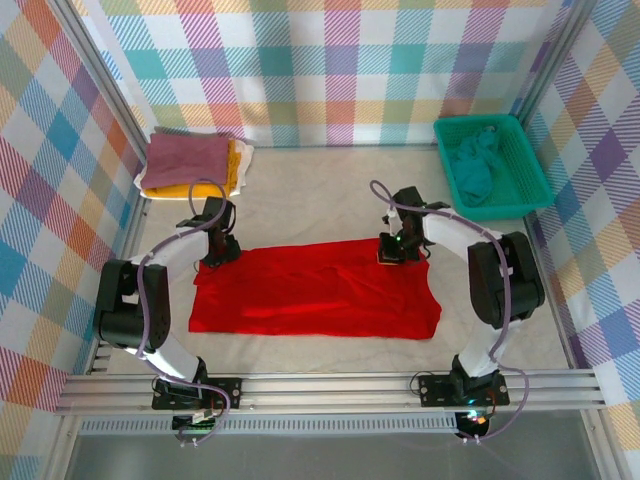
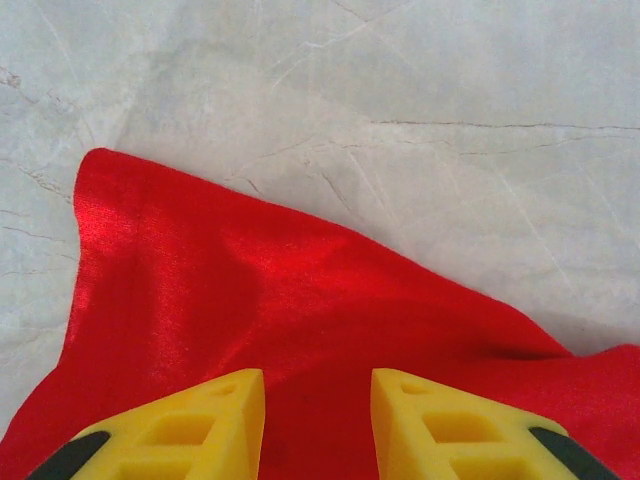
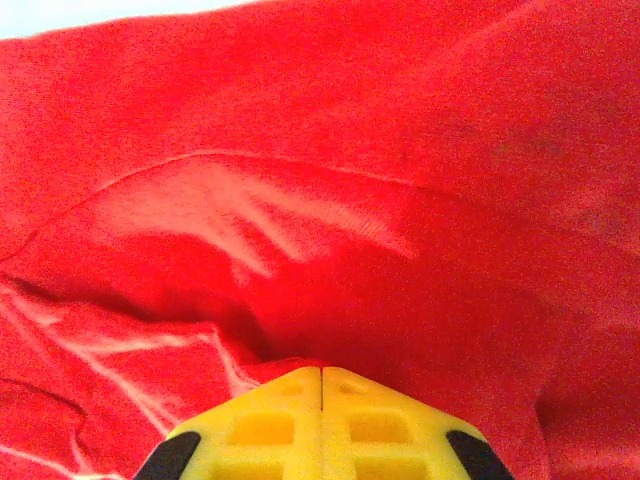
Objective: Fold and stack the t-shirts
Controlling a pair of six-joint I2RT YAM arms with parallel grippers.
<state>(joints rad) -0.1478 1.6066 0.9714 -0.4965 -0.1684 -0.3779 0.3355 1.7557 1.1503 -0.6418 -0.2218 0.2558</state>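
Observation:
A bright red t-shirt [image 1: 315,295] lies spread as a wide band across the middle of the table. My left gripper [image 1: 213,258] stands over its far left corner. In the left wrist view its yellow fingers [image 2: 318,385] are apart, with flat red cloth [image 2: 250,290] under the gap. My right gripper [image 1: 391,255] sits at the shirt's far edge, right of centre. In the right wrist view its jaws [image 3: 321,370] are shut, and the red cloth [image 3: 400,200] puckers into a small fold pinched at the tips.
A folded stack sits at the back left: a mauve shirt [image 1: 187,158] on top, mustard yellow [image 1: 185,190] and white [image 1: 241,165] under it. A teal mesh basket [image 1: 478,121] at the back right holds a crumpled teal shirt [image 1: 475,165]. Checked walls enclose the table.

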